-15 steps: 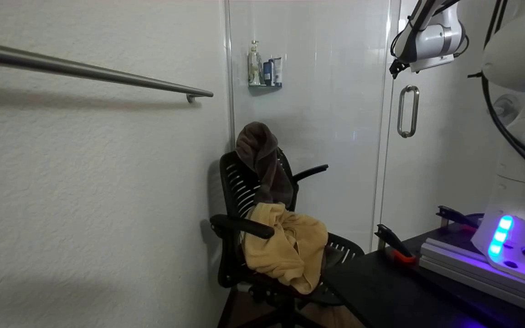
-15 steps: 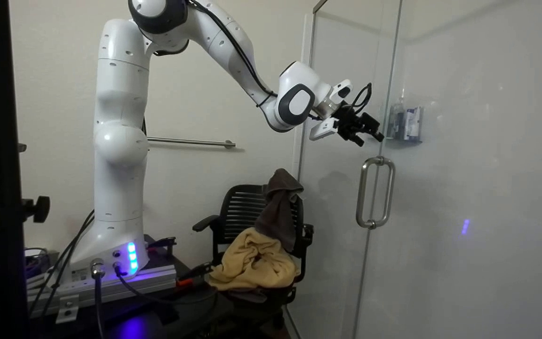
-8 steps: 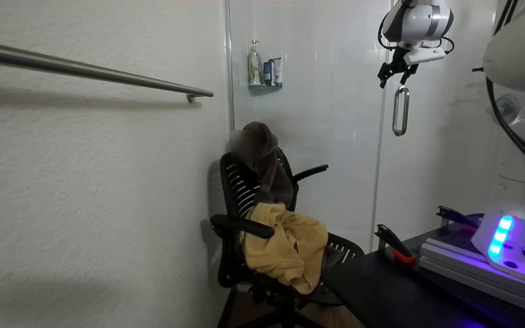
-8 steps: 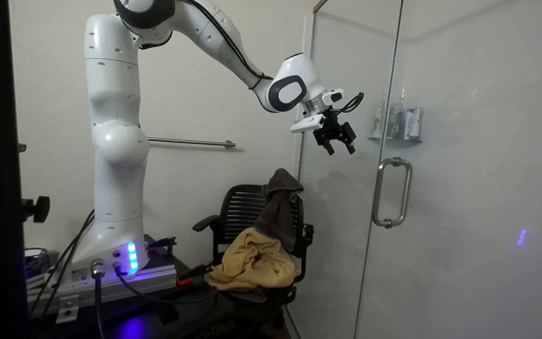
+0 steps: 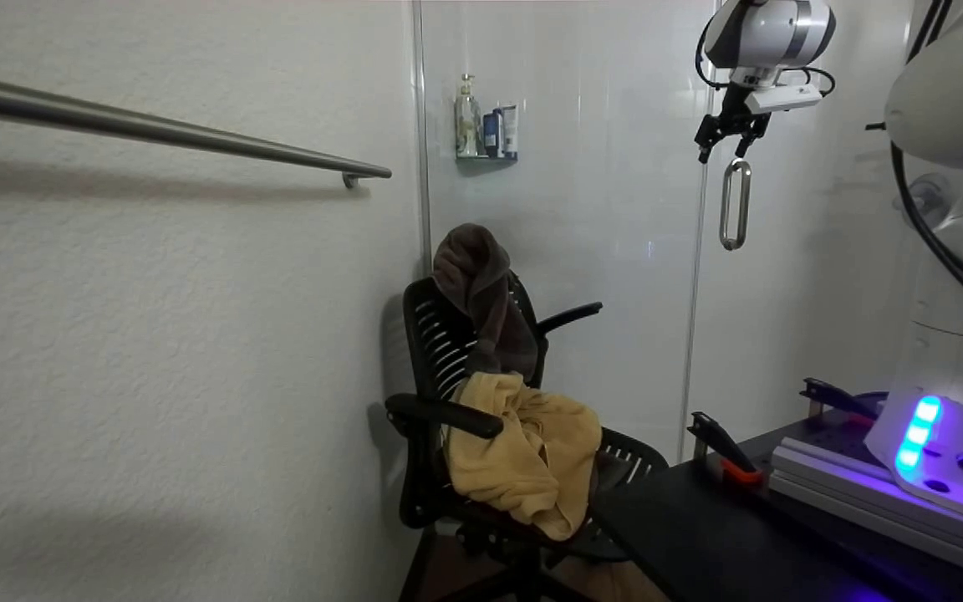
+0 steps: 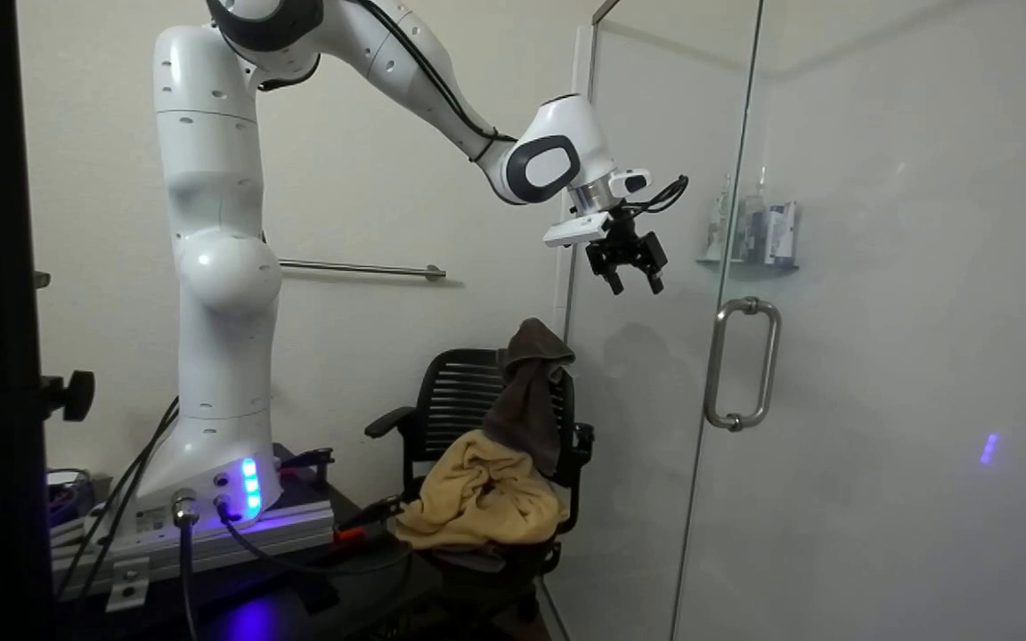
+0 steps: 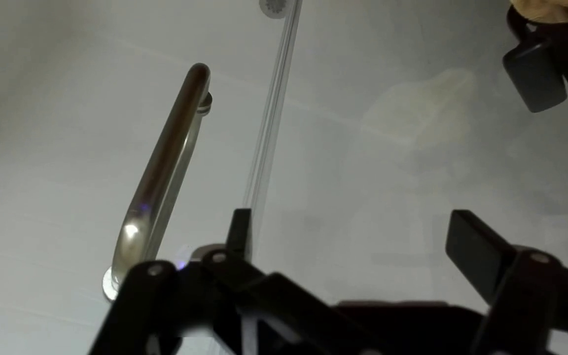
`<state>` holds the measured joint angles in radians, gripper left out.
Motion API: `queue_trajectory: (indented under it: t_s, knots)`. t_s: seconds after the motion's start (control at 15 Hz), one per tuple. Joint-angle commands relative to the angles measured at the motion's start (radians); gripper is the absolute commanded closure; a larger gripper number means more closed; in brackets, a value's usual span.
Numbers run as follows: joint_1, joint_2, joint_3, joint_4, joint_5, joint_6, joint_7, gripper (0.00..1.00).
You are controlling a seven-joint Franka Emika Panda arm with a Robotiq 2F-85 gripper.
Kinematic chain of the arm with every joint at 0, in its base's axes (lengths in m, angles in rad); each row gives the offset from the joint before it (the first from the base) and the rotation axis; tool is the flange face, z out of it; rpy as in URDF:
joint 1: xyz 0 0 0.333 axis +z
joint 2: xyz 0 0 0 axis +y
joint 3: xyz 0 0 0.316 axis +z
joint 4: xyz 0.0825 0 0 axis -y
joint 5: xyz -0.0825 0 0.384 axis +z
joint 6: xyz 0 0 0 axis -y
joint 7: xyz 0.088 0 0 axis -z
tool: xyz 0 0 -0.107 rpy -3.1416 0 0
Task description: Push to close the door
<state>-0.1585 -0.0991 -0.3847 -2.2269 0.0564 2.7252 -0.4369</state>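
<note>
The door is a tall glass panel with a silver loop handle. The door and handle also show in an exterior view. The door's edge lines up with the adjoining glass panel, with a thin seam between them. My gripper points down, above and to the left of the handle. In an exterior view the gripper appears just above the handle. In the wrist view the open, empty gripper has the handle to its left. No touch with the door is visible.
A black chair with a brown towel and yellow towel stands by the wall. A metal rail is on the wall. Bottles sit on a shelf behind the glass. The arm's black table is near the chair.
The door has swung toward the adjoining panel, its handle shifting with it, mostly in the first half second. My gripper has drawn back from the door edge and tilted downward; since then it barely moves.
</note>
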Motion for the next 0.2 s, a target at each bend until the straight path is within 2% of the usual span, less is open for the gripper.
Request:
queue_trajectory:
  t_s: [0.0, 0.13]
  knots:
    - [-0.027, 0.0, 0.028, 0.0, 0.001, -0.001, 0.001, 0.0]
    - [-0.028, 0.0, 0.028, 0.0, 0.001, -0.001, 0.001, 0.0]
